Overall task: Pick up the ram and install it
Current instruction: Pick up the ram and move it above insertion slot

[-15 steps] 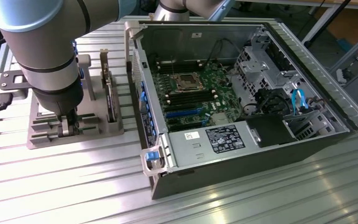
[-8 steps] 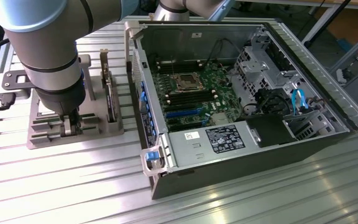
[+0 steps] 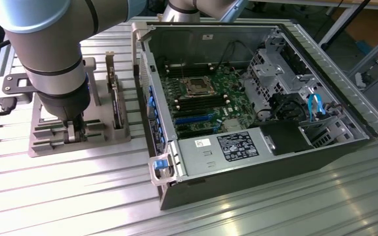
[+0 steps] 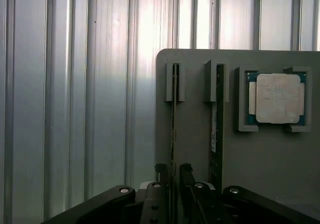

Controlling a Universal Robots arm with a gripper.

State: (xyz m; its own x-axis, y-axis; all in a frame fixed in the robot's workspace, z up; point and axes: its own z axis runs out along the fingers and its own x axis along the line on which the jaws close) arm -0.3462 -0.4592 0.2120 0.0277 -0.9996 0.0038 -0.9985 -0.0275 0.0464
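The ram (image 4: 173, 124) is a thin stick standing on edge in a slot of the grey holder (image 4: 270, 159). It runs straight between the fingers of my gripper (image 4: 173, 176). The fingers (image 4: 161, 174) stand on either side of it with a small gap each side, so the gripper is open around the stick and not clamping it. In the exterior view my gripper (image 3: 76, 132) is lowered into the holder (image 3: 51, 143) on the exterior view's left, and the arm hides the ram there. The open computer case (image 3: 175, 167) lies on the exterior view's right with its motherboard (image 3: 202, 98) exposed.
A dark upright card (image 3: 114, 98) stands in the neighbouring holder slot, seen edge-on beside the ram (image 4: 218, 129). A processor chip (image 4: 278, 97) rests in a holder recess. The case holds a power supply (image 3: 241, 147) and drive cage (image 3: 274, 73). Everything rests on a ribbed aluminium table (image 3: 77, 196).
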